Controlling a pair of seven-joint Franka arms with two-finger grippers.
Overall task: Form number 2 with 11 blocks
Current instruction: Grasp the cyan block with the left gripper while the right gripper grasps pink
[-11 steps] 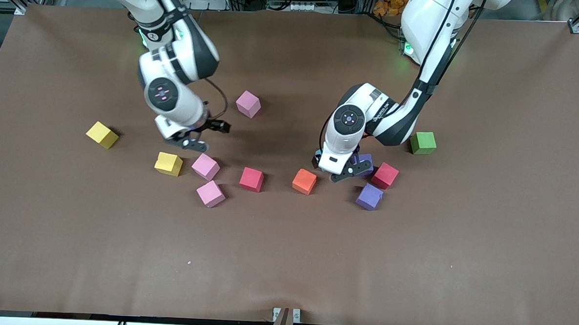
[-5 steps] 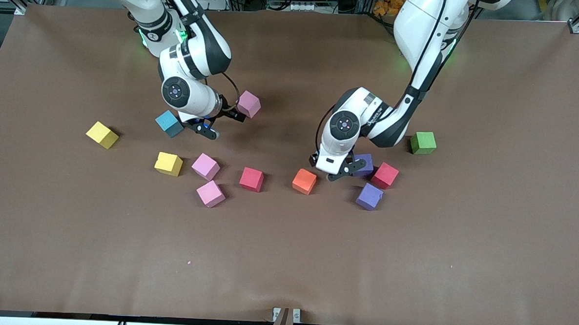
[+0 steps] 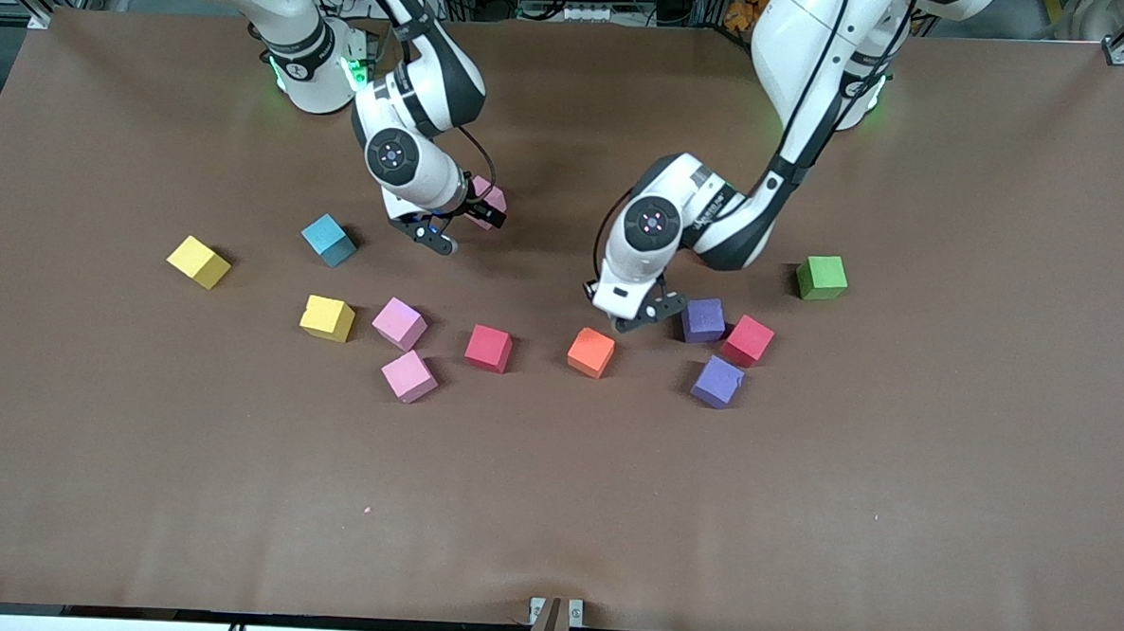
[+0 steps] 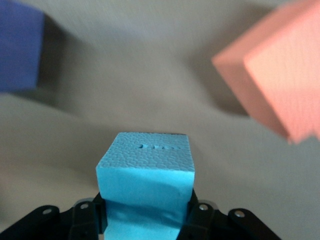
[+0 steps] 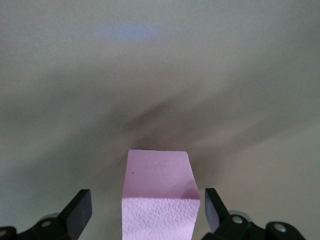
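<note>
My left claw (image 3: pixel 630 317), mid-frame, is clamped on a blue cube (image 4: pixel 145 175) near the orange cube (image 3: pixel 591 352). My right claw (image 3: pixel 438 232), higher in the frame, stands wide around a pink cube (image 5: pixel 157 195).

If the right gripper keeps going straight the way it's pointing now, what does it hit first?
Most likely the pink foam cube: it sits between the open fingers of the right gripper, directly ahead. Past it only the brown table shows, though depth is hard to judge.
</note>
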